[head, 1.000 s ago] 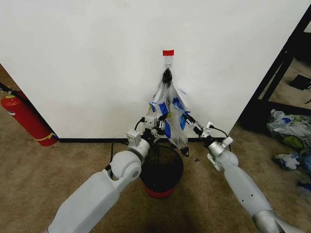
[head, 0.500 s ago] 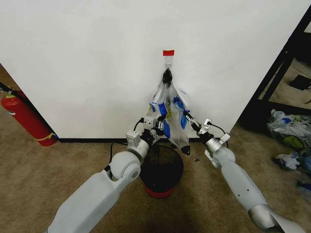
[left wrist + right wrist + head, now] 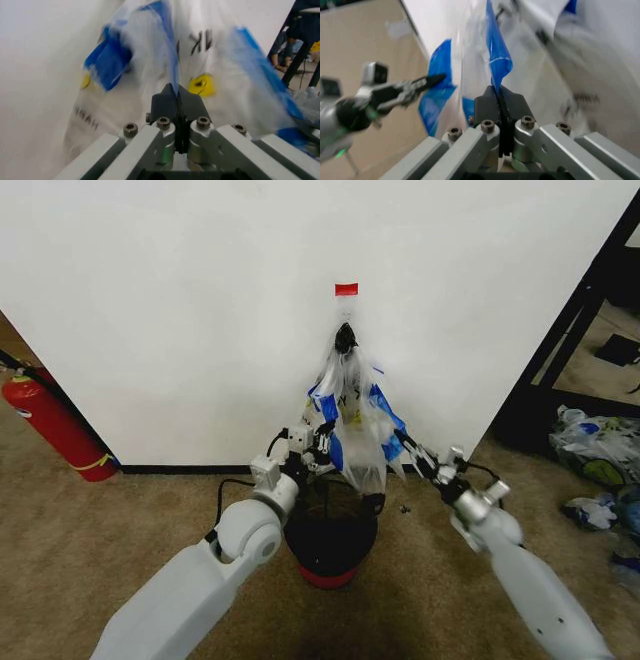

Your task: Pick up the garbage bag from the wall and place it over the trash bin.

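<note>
Bag: the thin see-through whitish plastic garbage bag (image 3: 352,425) with dark letters, a yellow logo and blue patches hangs at the centre of the head view, its top at the black knot (image 3: 346,337) under the red tape mark (image 3: 346,288) on the plain white wall (image 3: 180,310). Its lower end droops to just above the bin.
Left gripper: the left gripper (image 3: 322,452), centre-left of the head view, has its dark jaws pressed together on a blue-edged fold of the bag's left side, as the left wrist view (image 3: 176,98) shows.
Right gripper: the right gripper (image 3: 412,450), centre-right, is likewise clamped on a blue strip of the right edge (image 3: 499,99).
Why so held: each arm grips one side, so the film fans out wide; likely to spread the mouth for fitting over the rim.
Bin: the small round black mesh trash bin (image 3: 335,532) with red base stands lower centre, directly below the bag, between the arms.
In the way: the top looks caught at the knot, so the bag probably must come free before it can go down.
Around: a red fire extinguisher (image 3: 50,425) at the left edge; stuffed clear bags (image 3: 595,450) on the brown carpet at the right edge, by a dark shelf frame (image 3: 560,350).
</note>
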Controlling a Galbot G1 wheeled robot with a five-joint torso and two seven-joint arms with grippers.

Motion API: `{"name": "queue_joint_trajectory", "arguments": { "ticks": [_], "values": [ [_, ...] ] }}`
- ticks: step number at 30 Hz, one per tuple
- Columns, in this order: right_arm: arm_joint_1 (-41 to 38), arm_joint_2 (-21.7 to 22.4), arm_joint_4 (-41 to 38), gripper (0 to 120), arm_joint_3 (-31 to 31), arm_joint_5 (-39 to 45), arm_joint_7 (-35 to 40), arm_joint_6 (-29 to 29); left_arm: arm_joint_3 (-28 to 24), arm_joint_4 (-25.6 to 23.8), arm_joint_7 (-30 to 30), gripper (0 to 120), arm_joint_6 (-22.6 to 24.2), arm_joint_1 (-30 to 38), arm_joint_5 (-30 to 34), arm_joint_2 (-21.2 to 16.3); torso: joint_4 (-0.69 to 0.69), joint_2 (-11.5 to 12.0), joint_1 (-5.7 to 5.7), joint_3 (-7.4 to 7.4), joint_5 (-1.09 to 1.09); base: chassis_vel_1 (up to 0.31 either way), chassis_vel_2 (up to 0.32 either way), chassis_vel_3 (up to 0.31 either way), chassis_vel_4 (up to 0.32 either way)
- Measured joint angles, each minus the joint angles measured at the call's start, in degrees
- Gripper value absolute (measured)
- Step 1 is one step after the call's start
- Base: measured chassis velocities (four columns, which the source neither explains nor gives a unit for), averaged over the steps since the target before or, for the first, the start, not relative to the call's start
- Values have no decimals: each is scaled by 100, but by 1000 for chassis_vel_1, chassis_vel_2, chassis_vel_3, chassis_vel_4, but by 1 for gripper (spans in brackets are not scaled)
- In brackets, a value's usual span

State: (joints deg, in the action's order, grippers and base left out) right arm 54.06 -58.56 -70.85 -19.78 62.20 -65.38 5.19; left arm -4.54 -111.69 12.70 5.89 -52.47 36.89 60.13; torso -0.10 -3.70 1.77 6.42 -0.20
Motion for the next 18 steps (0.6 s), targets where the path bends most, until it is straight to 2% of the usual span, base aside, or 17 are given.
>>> {"name": "queue_joint_trajectory", "arguments": {
  "ticks": [2,4,11,14,18],
  "values": [
    [76,64,0,0,-41,-67,-146,0,105,-81,-55,0,-35,-213,-80,-55,-1,0,0,0,0,0,0,0,0],
    [241,175,-4,0,-136,-160,-396,-6,231,-215,-95,0,-91,-545,-183,-150,5,0,0,0,1,0,0,0,0],
    [631,307,-243,0,-394,-292,-648,95,461,-588,-145,0,-227,-1251,-399,-392,2,0,0,0,1,0,0,0,0],
    [781,332,-586,0,-446,-163,-477,172,614,-782,-145,0,-232,-1404,-406,-460,2,0,0,1,0,0,0,0,0],
    [1189,448,-1694,0,-567,263,39,352,1026,-1472,20,0,-167,-1751,-350,-689,2,0,0,0,0,0,0,0,0]
  ]
}}
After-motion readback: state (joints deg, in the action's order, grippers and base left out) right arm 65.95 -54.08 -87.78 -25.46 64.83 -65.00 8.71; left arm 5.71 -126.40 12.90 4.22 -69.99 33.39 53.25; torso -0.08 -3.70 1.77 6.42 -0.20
